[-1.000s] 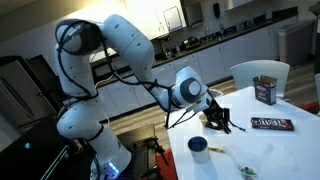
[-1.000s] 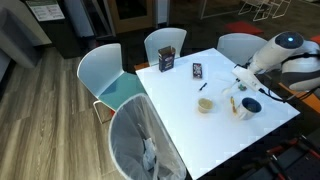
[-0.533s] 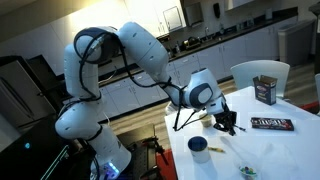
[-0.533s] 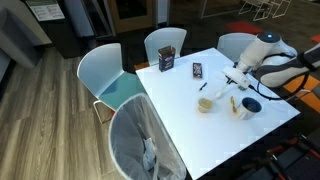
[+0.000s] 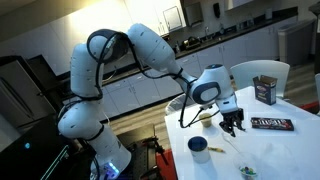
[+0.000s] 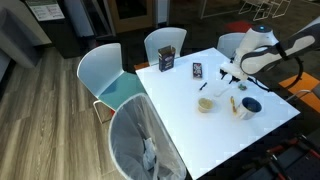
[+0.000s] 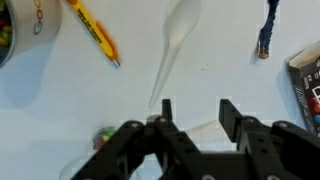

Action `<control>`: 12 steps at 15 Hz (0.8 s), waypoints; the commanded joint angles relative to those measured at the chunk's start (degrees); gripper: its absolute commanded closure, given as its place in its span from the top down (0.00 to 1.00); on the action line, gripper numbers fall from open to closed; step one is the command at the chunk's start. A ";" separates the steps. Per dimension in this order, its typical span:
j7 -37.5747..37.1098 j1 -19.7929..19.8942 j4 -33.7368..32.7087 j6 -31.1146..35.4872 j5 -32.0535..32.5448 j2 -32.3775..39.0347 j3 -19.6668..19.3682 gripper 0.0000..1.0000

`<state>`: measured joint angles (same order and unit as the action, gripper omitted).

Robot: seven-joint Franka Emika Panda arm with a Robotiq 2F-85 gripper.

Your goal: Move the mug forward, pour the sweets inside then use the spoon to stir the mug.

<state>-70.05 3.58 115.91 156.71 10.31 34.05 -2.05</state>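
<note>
You see the gripper [image 7: 195, 106] hanging over bare bench [image 6: 180, 122], its fingers [image 7: 228, 112] apart and empty, hence free to take a grasp, while the mug [image 6: 250, 104] stands upright near the bench's edge, mouth up for filling, the spoon [image 6: 203, 86] lying toward the middle.

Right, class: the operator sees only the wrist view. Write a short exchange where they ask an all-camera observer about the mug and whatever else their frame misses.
Operator: Where is the mug?
Observer: It stands upright on the table, near the robot's end.
Operator: Is the gripper over it?
Observer: No, it hangs between the mug and the flat dark packet.
Operator: Anything tall around?
Observer: A dark box stands upright at the table's far end.
</note>
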 commanded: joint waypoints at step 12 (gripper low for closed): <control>-1.49 -16.83 3.67 -14.96 26.38 -10.16 -13.81 1.00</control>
<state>-70.82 -15.46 119.80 142.36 35.44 24.15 -18.15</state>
